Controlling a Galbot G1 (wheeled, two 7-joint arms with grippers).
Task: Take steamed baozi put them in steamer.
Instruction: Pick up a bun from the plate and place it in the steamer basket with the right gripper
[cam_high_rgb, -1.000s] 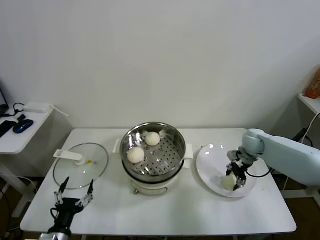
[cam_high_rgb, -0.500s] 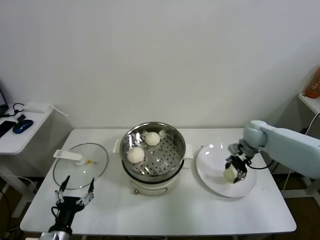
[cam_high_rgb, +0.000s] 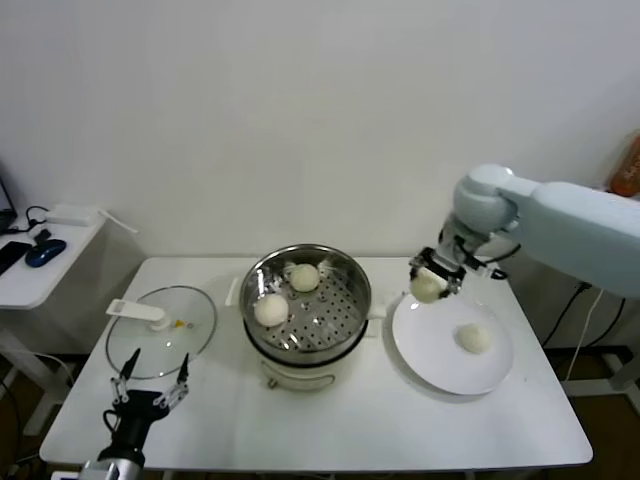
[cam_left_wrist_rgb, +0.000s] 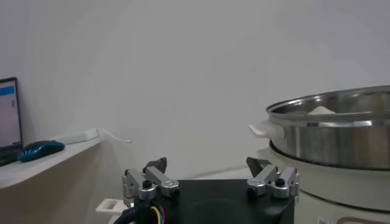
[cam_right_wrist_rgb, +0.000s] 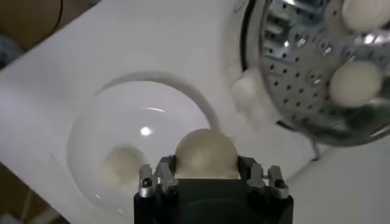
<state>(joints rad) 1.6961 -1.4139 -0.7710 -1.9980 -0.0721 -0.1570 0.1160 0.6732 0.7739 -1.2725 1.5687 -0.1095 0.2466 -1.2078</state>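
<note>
1. No readable writing on anything.
2. Right gripper (cam_high_rgb: 431, 280) was clamped on a baozi (cam_high_rgb: 428, 288), right of centre, above the plate (cam_high_rgb: 440, 365) edge.
3. Round baozi; no long axis.
4. Steamer (cam_high_rgb: 340, 300), centre frame, held two.
5. Left gripper (cam_high_rgb: 148, 402), lower left, fingers apart.

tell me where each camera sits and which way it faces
Head view: high on the robot, looking forward and down at the table; shows the right gripper holding a baozi above the plate, and the left gripper idle near the glass lid.
Left wrist view: low by the tabletop, facing the steamer side-on past the open left gripper.
Right wrist view: above, looking down past the right gripper.
Shared: head and right wrist views both show plate, steamer and held baozi.
</note>
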